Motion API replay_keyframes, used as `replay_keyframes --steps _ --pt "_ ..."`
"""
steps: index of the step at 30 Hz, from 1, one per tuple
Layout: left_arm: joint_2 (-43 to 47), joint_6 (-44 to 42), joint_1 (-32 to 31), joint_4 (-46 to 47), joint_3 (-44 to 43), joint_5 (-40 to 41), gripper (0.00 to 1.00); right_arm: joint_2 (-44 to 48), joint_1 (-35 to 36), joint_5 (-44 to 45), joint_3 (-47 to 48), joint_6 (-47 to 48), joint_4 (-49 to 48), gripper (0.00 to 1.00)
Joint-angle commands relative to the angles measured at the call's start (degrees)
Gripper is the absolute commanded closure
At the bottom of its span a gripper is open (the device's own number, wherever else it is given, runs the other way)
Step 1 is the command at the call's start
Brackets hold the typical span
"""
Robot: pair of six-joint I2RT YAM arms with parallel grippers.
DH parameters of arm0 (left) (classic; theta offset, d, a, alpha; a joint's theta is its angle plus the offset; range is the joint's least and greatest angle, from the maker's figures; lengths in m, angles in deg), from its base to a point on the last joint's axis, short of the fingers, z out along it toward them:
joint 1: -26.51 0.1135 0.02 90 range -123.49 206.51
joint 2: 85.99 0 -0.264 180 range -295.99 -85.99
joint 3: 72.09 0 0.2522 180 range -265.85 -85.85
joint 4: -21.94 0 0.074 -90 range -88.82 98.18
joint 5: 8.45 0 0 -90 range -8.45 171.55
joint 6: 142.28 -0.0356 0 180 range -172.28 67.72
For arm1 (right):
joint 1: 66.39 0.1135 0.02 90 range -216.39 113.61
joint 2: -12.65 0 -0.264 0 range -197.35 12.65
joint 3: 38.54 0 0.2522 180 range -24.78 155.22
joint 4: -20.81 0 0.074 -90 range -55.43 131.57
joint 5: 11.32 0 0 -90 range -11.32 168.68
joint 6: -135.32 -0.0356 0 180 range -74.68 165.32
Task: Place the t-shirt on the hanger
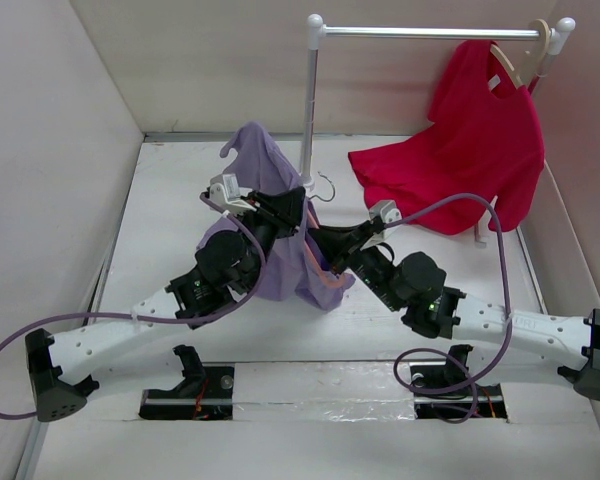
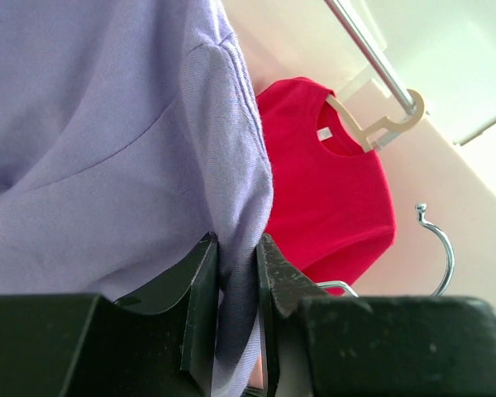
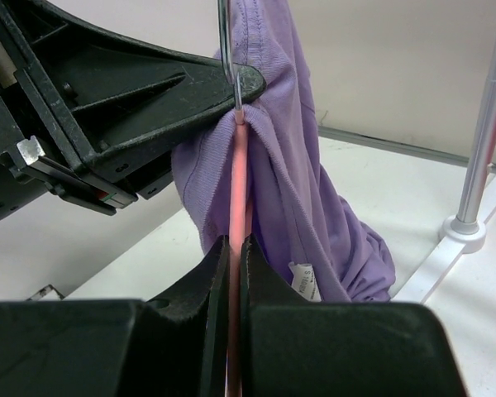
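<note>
I'm dressing the hanger, mid-step. My left gripper is clamped on a fold of the t-shirt, with lavender fabric pinched between the jaws by what looks like a sleeve seam. The t-shirt is hanging bunched between the two arms, lifted at the top and trailing down toward the table.

The hanger is sitting inside that bunch. One pink bar is running up into the fabric, and the silver hook is poking out just beside the cloth. My right gripper is closed tight on the pink bar, holding the hanger edge-on.

I'm judging that one side is partly sleeved and the rest is not seated. Whether the hook is through the neck opening, I can't tell. The next move calls for the left side to drag fabric over the hanger end while the right holds steady, with slack kept so the knit isn't snagging.

In the way, the rack pole is standing right behind the shirt, and the arms are crowding each other. Further right, the red shirt is hanging on a beige hanger from the rail, near the right arm's cable.
</note>
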Motion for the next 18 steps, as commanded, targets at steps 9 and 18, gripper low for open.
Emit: replay_keyframes --steps 9,18 --pt "7.69 -2.40 0.19 5.78 4.87 -3.75 1.00 3.40 1.18 -1.39 -0.70 -1.71 -1.13 0.53" --pt "10.15 -2.66 0.19 5.33 5.31 -4.80 1.00 10.96 1.18 -4.02 -2.37 -1.62 10.37 0.39"
